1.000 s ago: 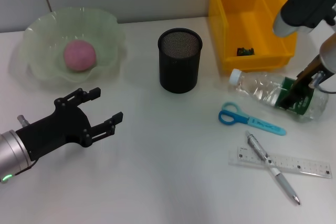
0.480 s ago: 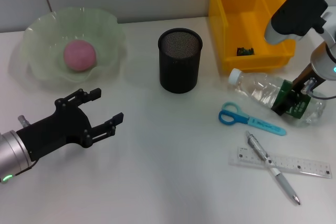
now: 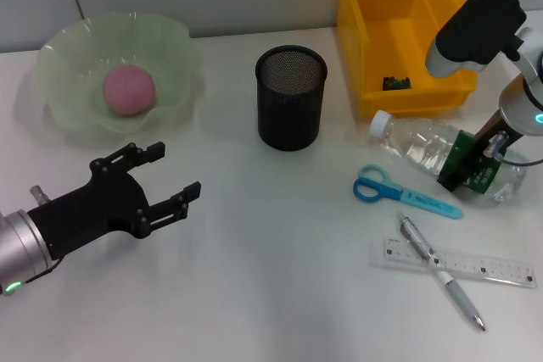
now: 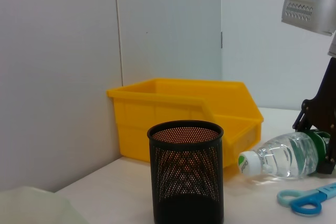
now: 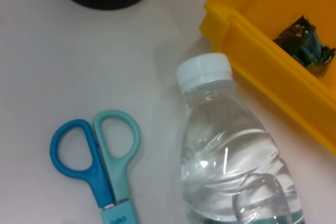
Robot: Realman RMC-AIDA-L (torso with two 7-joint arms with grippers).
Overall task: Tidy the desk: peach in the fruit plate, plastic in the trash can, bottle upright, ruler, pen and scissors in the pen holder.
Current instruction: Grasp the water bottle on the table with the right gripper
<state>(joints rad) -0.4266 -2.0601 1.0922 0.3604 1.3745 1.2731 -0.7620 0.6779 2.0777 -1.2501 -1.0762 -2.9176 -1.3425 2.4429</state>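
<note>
So over the last second the right arm has dropped a little lower over the bottle (image 3: 441, 152), and its right tool (image 3: 477, 167) now sits down around the green label end. Left side hasn't budged.

Nearest to the robot: the left tool (image 3: 165, 177) hovers over bare counter (image 3: 254, 277), fingers spread wide, holding nothing. On the other side the pen (image 3: 441, 273) lies crossed over the ruler (image 3: 454, 264), touching it, both flat. Just beyond those are the scissors (image 3: 405, 193), blue handles pointing toward the pen holder (image 3: 291, 97).

Then the bottle, which is the thing that matters here. It's lying on its side, white cap toward the pen holder, fat base out toward the robot's right edge, so its long axis runs roughly across the counter with a slight slant. The right tool is at the base half and looks like it straddles the body, but I honestly can't tell if it's clamped yet or just around it. The right arm is way nearer; the left is well apart.

Farther back: the peach (image 3: 129, 89) already sits in the fruit plate (image 3: 182, 57), and a scrap of plastic (image 3: 395, 83) is in the yellow trash can (image 3: 373, 57).

My guess is that standing it up means tipping the cap end upward.
</note>
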